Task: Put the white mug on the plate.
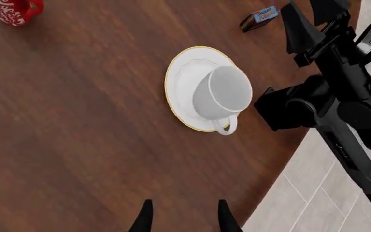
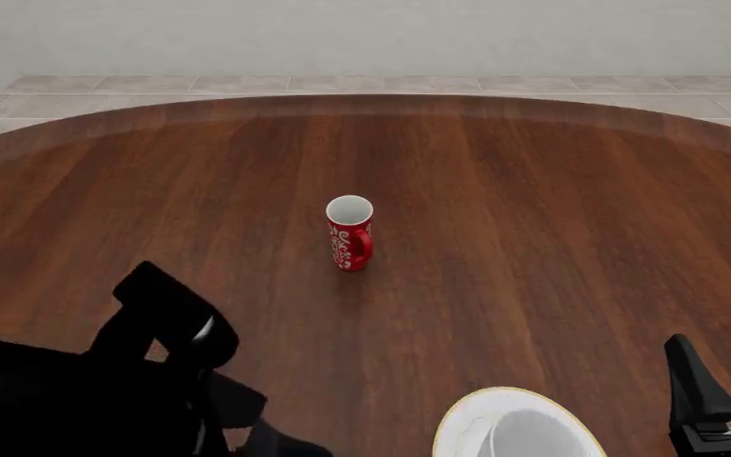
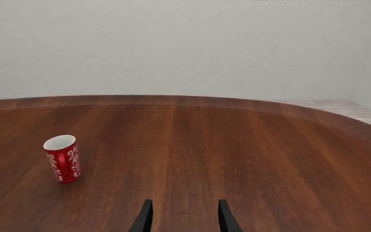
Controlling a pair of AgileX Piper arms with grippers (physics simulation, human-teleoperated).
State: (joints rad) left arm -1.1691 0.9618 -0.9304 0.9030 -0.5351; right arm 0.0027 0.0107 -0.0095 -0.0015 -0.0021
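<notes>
A round, dark wooden surface [image 2: 531, 248] fills most of the front view, with pale floor tiles and a light wall beyond its far edge.

The white mug [image 1: 221, 94] stands upright on the plate [image 1: 176, 92], a white plate with a thin gold rim. In the front view both sit at the near edge of the surface, at about 5 o'clock from its centre, and are cut off by the lower border; only the far part of the plate [image 2: 467, 424] and of the mug [image 2: 537, 440] shows there. The left wrist view shows the mug's handle reaching out past the plate's rim. Nothing grips the mug.

The left pincer [image 1: 181, 217] hangs above the surface with its two dark fingertips apart and nothing between them. It is well clear of the mug. The left arm itself is a large black shape at 7 o'clock in the front view.

The right pincer [image 3: 181, 216] is likewise parted and empty, its fingertips pointing across the bare wood toward the far wall. In the front view it sits at 4 o'clock, just beside the plate [image 2: 721, 390].

A slim red mug [image 2: 349, 234] with white swirls stands upright near the centre of the surface, well apart from the plate and both arms. A small dark packet [image 1: 260, 18] with a blue and orange label lies flat on the surface near the right arm.
</notes>
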